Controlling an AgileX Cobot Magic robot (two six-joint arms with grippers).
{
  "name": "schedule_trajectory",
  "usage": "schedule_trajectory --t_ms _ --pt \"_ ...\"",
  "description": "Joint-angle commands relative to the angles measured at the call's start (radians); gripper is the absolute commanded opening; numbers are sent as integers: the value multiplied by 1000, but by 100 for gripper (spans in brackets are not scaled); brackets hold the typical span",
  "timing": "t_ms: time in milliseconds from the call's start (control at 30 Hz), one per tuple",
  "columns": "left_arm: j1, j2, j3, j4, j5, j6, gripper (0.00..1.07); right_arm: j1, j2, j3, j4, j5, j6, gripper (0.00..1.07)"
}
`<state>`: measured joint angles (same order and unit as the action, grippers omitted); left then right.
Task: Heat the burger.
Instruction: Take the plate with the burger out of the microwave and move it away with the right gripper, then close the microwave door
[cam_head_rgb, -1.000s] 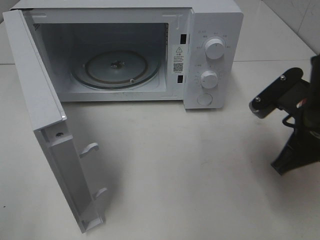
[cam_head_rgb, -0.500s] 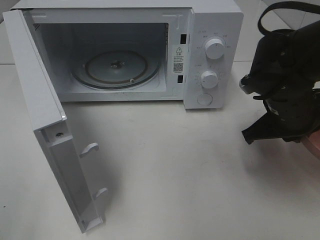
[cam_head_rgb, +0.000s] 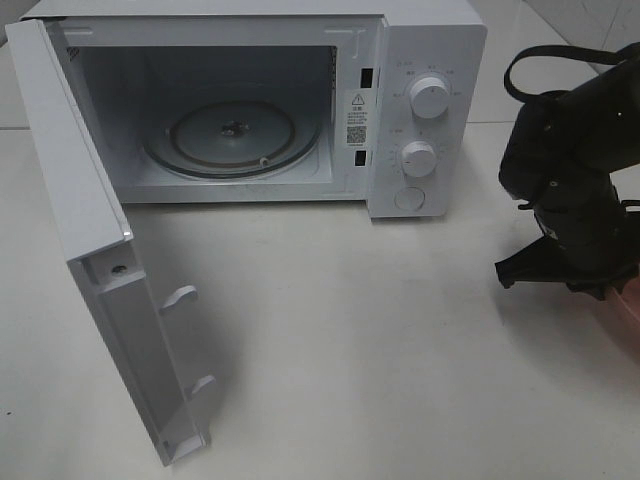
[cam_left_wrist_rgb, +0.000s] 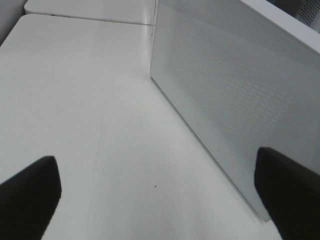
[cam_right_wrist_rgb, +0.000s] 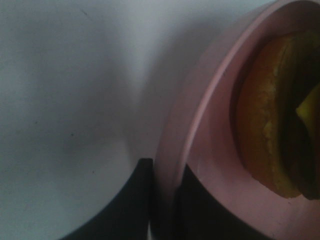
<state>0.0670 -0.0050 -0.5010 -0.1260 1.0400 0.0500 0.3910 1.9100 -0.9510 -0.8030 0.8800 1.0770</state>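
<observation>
**Ana:** Right wrist view says the most: the right pincer (cam_right_wrist_rgb: 162, 200) is nearly closed, its fingers pinching the rim of the pink plate (cam_right_wrist_rgb: 200, 120), one inside and one outside. The burger (cam_right_wrist_rgb: 275, 125) sits on that plate, close to the gripped edge.

**Ben:** So the whole load hangs from one edge. That is my worry. Such a narrow bite on a rim could let the plate pivot, and the burger might slide off before it gets anywhere.

**Ana:** From the high camera the right arm (cam_head_rgb: 570, 190) is out at the bench's (cam_head_rgb: 350, 330) right side, well apart from the microwave (cam_head_rgb: 260, 100). The plate is barely visible there, only a pink sliver at the frame's edge.

**Ben:** The cavity is free, with the turntable (cam_head_rgb: 232, 135) bare and the door (cam_head_rgb: 110, 270) swung wide. Still, coming in from the right, the plate could clip the control panel (cam_head_rgb: 425, 120) or the lower lip of the opening if carried too low.

**Ana:** And the left pincer (cam_left_wrist_rgb: 160, 200)?

**Ben:** Spread wide, holding nothing, hovering over the bench beside the door's outer face. If it drifted into the door, the door could swing toward the opening.
</observation>
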Motion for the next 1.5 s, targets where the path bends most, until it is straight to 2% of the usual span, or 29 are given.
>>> schedule_trajectory --t_ms 33,367,433,467,500,567,600,700,1000,1067,1267,1333,1500 --pt "4 -20 6 -9 -5 -7 98 -23 11 -7 -88 8 9 7" --pt "4 -20 6 -9 -5 -7 98 -53 71 -33 -103 -8 2 14" --pt "4 -20 6 -9 -5 -7 98 -53 69 -33 -95 -33 5 22" --pt "4 -20 6 -9 -5 -7 98 -53 69 -33 -95 -33 5 22" --pt "4 -20 6 -9 -5 -7 98 -53 64 -33 -79 -44 2 30" --pt "4 -20 6 -9 -5 -7 98 -53 64 -33 -76 -48 1 34" --pt "4 -20 6 -9 -5 -7 98 -49 54 -33 -72 -53 -4 42" --pt "4 -20 6 -9 -5 -7 98 -50 30 -33 -54 -64 -27 48" --pt "4 -20 6 -9 -5 -7 98 -50 -69 -33 65 -99 -170 49" --pt "4 -20 6 -9 -5 -7 98 -50 -138 -33 153 -115 -291 49" --pt "4 -20 6 -9 -5 -7 98 -50 -209 -33 245 -117 -439 49" --pt "4 -20 6 -9 -5 -7 98 -50 -279 -33 345 -116 -572 49" --pt "4 -20 6 -9 -5 -7 98 -50 -351 -33 434 -114 -690 49"
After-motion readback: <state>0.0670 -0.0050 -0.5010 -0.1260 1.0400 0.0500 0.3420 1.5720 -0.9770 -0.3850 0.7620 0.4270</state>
